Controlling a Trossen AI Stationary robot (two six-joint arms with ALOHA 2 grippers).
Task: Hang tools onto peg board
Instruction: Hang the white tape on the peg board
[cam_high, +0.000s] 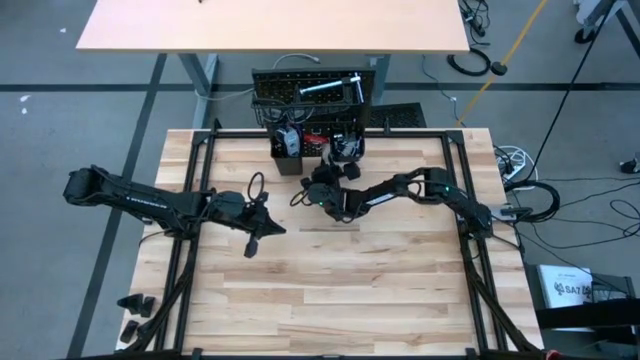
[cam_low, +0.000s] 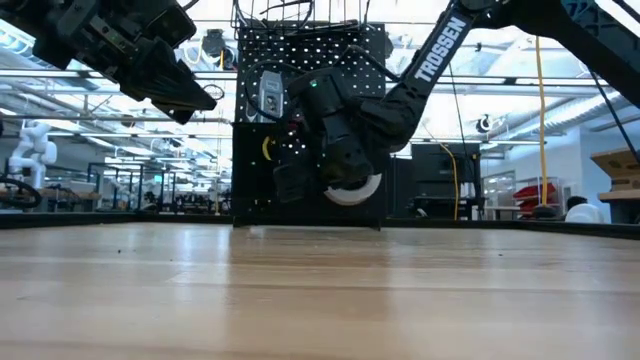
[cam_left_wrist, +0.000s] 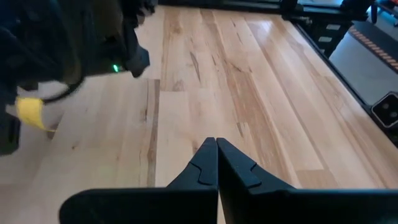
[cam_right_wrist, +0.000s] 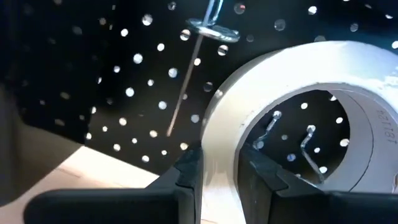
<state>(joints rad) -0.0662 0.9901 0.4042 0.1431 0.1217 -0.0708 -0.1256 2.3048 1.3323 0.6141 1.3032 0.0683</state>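
Pale wood table (cam_high: 340, 290), bright hall beyond it, and at the far edge the peg board (cam_low: 310, 60) stands upright. Right gripper (cam_right_wrist: 217, 171) is up in front of the board, fingers pinching the wall of the white tape roll (cam_right_wrist: 292, 106) and holding it off the table, its opening facing the holes. Through that opening, two wire hooks (cam_right_wrist: 308, 146) show on the board, close behind the roll. Left gripper (cam_left_wrist: 216, 163) hangs over the left side of the table, well away from the board, fingers pressed tight together and holding nothing.
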